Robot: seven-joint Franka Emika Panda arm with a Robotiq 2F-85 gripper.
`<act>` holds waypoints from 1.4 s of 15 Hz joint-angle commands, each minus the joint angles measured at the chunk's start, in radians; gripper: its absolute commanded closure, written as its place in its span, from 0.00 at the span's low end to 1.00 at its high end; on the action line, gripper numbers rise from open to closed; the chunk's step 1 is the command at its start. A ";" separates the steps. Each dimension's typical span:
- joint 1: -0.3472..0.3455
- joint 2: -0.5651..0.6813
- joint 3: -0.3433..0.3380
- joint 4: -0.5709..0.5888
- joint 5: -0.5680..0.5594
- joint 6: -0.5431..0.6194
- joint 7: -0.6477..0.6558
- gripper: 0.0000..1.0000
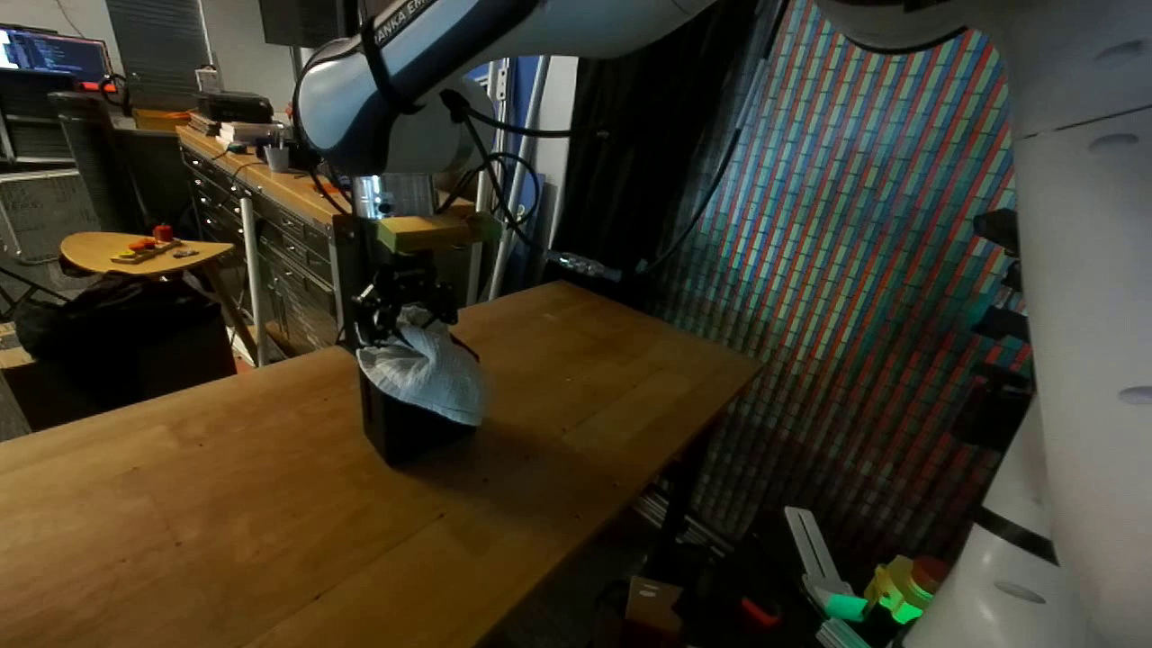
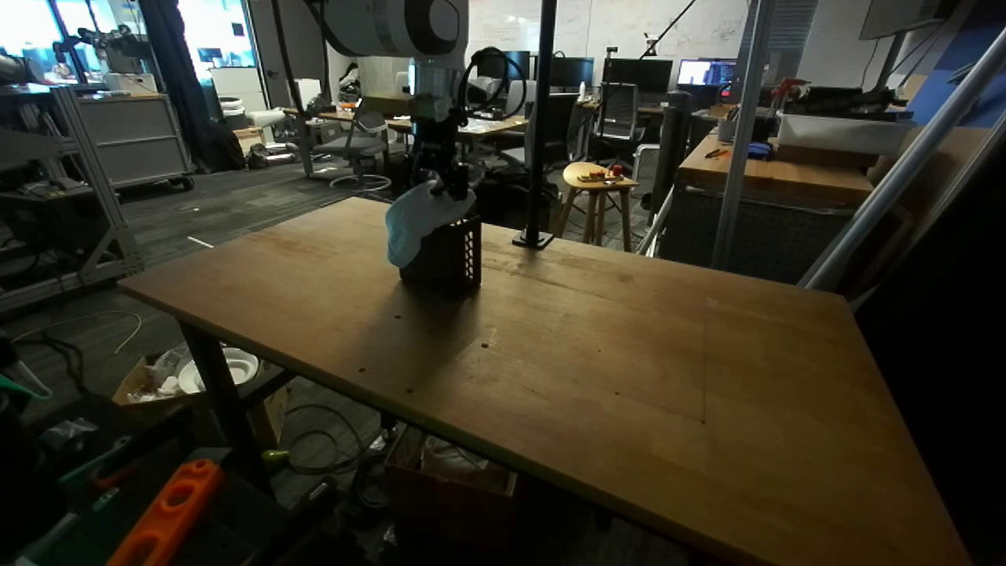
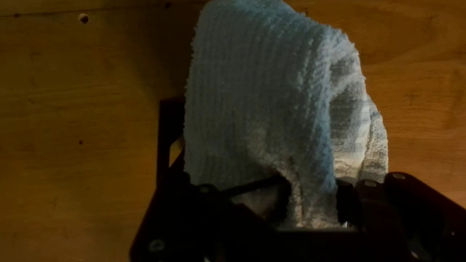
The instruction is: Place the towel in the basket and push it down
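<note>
1. Jaws: clamped on a bunched fold of the towel (image 3: 255, 91). Wrist view has cloth filling the gap, pressed from both sides.
2. Towel: on top of the basket (image 2: 444, 263). Pinched part is up high, rest drapes over the rim and hangs outside, most of the way down the wall. Same in both exterior views.
3. Can't tell how much cloth is inside, if any; drape and jaws hide the opening.
4. Basket: black, upright on the wooden counter (image 1: 225, 504). Lattice side shows in an exterior view; wrist view gets only a corner, left of the towel.
5. Arm (image 1: 342, 103): reaches over the counter, wrist end pointing down, jaws close to rim level.
6. Black post (image 2: 539, 157): stands on the counter near the basket, not touching it.
7. Wooden stool (image 1: 90, 243): beyond the counter, well apart, small red and yellow items (image 1: 162, 233) on top.
</note>
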 commanded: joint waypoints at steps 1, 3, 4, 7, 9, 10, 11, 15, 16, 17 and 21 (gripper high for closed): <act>-0.013 0.006 0.016 -0.045 0.062 0.075 -0.020 1.00; -0.015 0.013 0.020 -0.069 0.089 0.105 -0.024 1.00; -0.016 0.017 0.022 -0.082 0.103 0.121 -0.027 1.00; -0.029 0.032 0.041 -0.110 0.171 0.198 -0.070 1.00; -0.045 0.045 0.062 -0.123 0.234 0.240 -0.122 1.00; -0.053 0.047 0.071 -0.132 0.261 0.257 -0.147 1.00; -0.061 0.046 0.082 -0.141 0.289 0.272 -0.172 1.00; -0.089 0.029 0.105 -0.187 0.369 0.308 -0.246 1.00; -0.094 0.019 0.107 -0.198 0.380 0.309 -0.259 1.00; -0.100 0.008 0.108 -0.207 0.389 0.308 -0.273 1.00; -0.104 -0.061 0.086 -0.227 0.344 0.251 -0.291 1.00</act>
